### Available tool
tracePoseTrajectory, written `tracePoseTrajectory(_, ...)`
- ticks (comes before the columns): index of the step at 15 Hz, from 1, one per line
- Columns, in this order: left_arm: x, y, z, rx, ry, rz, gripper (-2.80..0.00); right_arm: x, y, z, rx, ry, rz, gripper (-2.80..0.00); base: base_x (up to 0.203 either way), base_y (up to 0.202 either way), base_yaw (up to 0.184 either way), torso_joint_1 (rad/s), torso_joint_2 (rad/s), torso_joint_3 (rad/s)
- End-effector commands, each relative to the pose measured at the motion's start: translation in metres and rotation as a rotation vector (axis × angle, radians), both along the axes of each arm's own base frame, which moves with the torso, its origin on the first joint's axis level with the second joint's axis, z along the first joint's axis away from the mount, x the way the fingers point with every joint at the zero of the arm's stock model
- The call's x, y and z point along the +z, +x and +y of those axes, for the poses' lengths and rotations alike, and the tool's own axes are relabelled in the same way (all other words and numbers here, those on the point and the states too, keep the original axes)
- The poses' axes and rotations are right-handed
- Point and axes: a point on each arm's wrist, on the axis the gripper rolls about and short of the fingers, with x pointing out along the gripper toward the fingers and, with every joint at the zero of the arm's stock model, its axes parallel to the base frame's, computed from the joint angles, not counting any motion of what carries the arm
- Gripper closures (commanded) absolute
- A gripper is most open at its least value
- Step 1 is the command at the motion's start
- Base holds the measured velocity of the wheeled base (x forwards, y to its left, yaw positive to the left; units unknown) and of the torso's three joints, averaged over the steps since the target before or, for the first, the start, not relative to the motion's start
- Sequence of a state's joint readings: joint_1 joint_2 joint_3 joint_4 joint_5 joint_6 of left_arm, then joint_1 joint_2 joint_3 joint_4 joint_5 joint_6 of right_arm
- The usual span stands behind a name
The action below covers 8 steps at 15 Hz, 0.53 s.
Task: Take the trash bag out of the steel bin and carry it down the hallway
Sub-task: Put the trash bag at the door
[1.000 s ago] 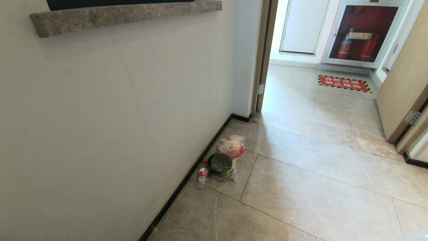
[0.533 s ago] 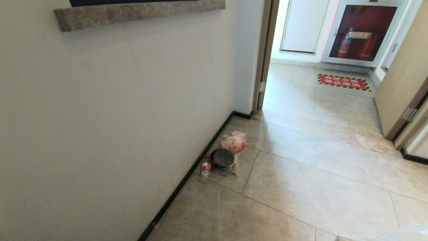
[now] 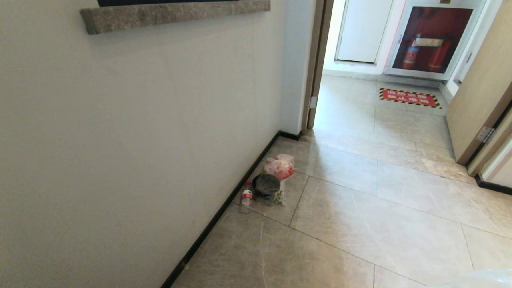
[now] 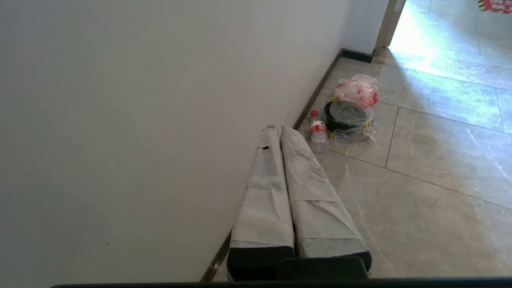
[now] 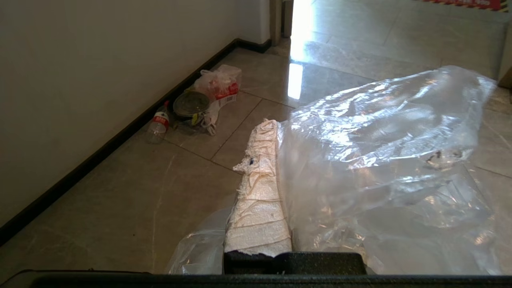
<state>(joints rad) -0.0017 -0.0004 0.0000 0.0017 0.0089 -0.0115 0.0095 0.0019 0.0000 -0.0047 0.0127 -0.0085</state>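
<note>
The trash bag (image 5: 380, 152), thin clear plastic, billows over my right gripper (image 5: 276, 124), which is shut on it. One tape-wrapped finger (image 5: 260, 180) shows; the other is hidden under the plastic. An edge of the trash bag (image 3: 480, 280) shows at the head view's lower right corner. My left gripper (image 4: 277, 128) is shut on nothing, close to the white wall, its wrapped fingers (image 4: 308, 180) pressed together. The hallway floor (image 3: 360, 224) of glossy beige tiles stretches ahead. The steel bin is out of view.
By the black baseboard lie a plastic bottle (image 3: 247, 199), a black pot (image 3: 265, 185) and a white bag with red print (image 3: 280, 166). A stone ledge (image 3: 172, 14) juts from the left wall. Ahead are a red floor sign (image 3: 409, 98), an extinguisher cabinet (image 3: 432, 38) and a wooden door (image 3: 480, 92).
The head view has shifted slightly, so the camera has moved: the ledge's left end sits further right in the picture. The bag's edge is still in the lower right corner.
</note>
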Motion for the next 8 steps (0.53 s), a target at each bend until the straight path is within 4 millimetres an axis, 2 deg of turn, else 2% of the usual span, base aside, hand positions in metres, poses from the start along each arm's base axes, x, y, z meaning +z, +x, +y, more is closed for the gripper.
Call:
tracePoseTrajectory(1, -0.0004, 0.0001, 0.0, -0.001, -0.001, 0.002, 0.0, -0.0004, 0.0001, 0.0, 0.001, 0.001, 0.001, 0.0, 0.0, 0.0, 0.0, 0.0, 0.0, 0.0)
tracePoseTrajectory(8, -0.0004, 0.0001, 0.0, 0.0, -0.001, 0.002, 0.0, -0.0003, 0.0001, 0.0, 0.001, -0.005, 0.0, 0.0, 0.0, 0.0, 0.0, 0.0, 0.0, 0.0)
